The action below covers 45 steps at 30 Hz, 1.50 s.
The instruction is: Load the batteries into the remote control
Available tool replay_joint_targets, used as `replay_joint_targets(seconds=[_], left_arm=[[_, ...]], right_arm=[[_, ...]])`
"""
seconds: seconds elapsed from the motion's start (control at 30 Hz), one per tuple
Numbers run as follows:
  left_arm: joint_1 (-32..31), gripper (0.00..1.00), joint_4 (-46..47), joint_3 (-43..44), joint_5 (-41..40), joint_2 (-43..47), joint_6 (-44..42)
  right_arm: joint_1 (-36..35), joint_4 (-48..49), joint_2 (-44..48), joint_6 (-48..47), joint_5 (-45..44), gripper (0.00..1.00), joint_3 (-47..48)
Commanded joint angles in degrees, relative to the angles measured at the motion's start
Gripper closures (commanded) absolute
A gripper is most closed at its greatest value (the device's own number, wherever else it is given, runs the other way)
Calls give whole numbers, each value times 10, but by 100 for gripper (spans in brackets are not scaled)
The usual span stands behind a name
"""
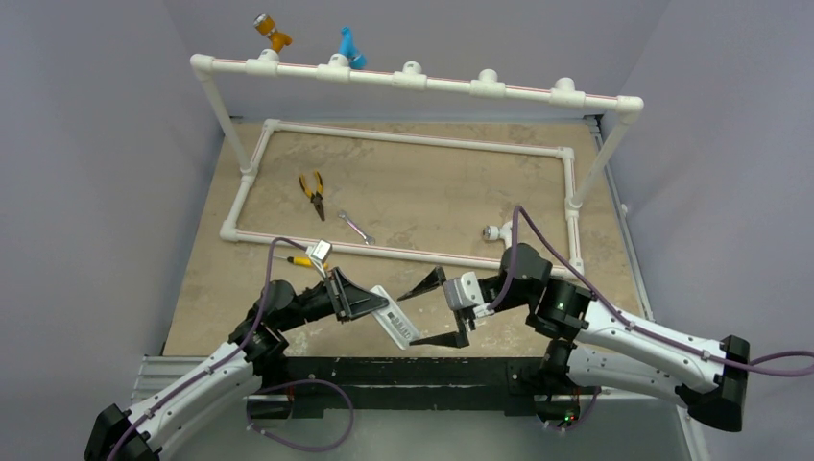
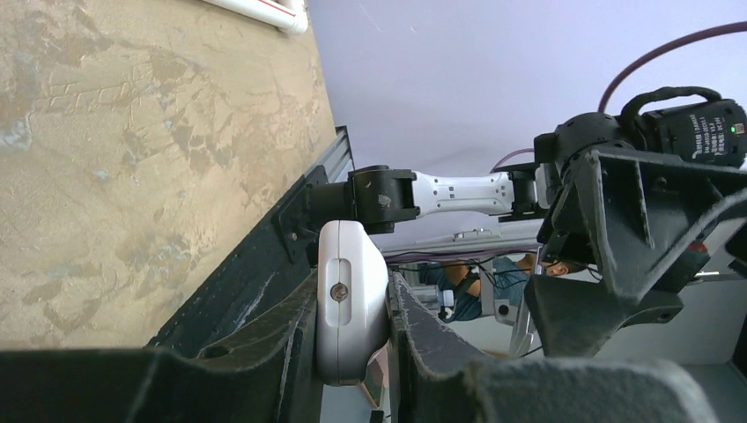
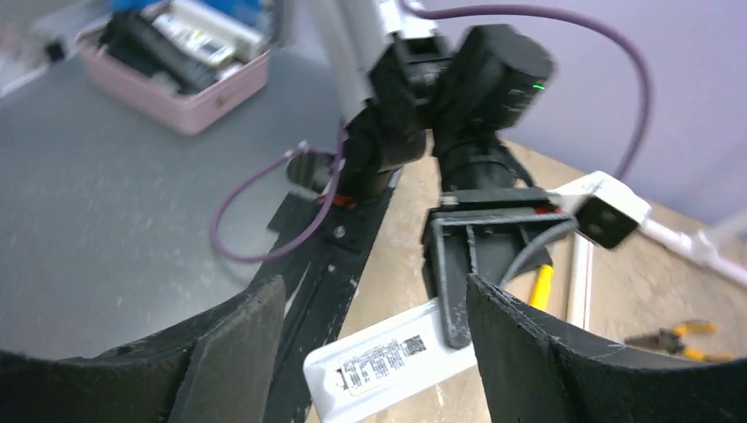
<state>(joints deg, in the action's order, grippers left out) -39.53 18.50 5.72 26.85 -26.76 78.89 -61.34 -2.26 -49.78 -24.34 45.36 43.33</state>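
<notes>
1. Top view: left gripper (image 1: 370, 305) is clamped on the small white slim rectangular remote control (image 1: 394, 317), over the near edge of the tan stone-patterned table (image 1: 461, 192). Right gripper (image 1: 410, 320) has its jaws spread wide, one on each side of the remote control's free end.
2. Left wrist: remote control (image 2: 351, 300), rounded end up, is pinched between the dark fingers (image 2: 264, 352) (tight on both sides).
3. Right wrist: right fingers (image 3: 546, 352) stand well apart. The remote control's (image 3: 388, 361) labelled face lies between them, with gaps on both sides.

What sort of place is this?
Probably a robot test bench in a lab: a left arm and right arm bolted to a table, a white pipe frame on it, and plain walls closing it in.
</notes>
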Motion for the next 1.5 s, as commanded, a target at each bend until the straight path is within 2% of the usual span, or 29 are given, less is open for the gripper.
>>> replay_joint_targets(seconds=[0.0, 0.1, 0.2, 0.3, 0.33, 0.4, 0.63, 0.83, 1.07, 1.27, 1.47], left_arm=[[-2, 100, 39, 12, -1, -2, -4], [-2, 100, 39, 17, -6, -5, -9], [-2, 100, 39, 23, -10, -8, -14], [-3, 100, 41, 24, -16, -7, -21], [-2, 100, 43, 24, -21, -5, -22], [-2, 100, 55, 19, -30, -4, -24], [-2, 100, 133, -3, -56, -8, -18], [-2, 100, 150, -2, -63, -17, -17], [-2, 100, 140, 1, -65, -23, -21], [-2, 100, 137, 4, -67, -25, -23], [-2, 100, 126, 8, -69, -25, -29]], right_arm=[[3, 195, 44, 294, -184, 30, -59], [3, 180, 69, 419, -356, 36, -87], [3, 67, 71, 546, -475, 38, -74], [2, 7, 63, 625, -492, 31, -64], [2, 9, 63, 661, -484, 24, -72], [2, 34, 71, 719, -477, 18, -101], [2, 163, 107, 881, -469, 14, -212], [1, 208, 106, 911, -459, 17, -250], [1, 231, 78, 899, -428, 21, -234], [-4, 234, 42, 888, -410, 38, -219], [-11, 239, 22, 881, -404, 40, -213]])
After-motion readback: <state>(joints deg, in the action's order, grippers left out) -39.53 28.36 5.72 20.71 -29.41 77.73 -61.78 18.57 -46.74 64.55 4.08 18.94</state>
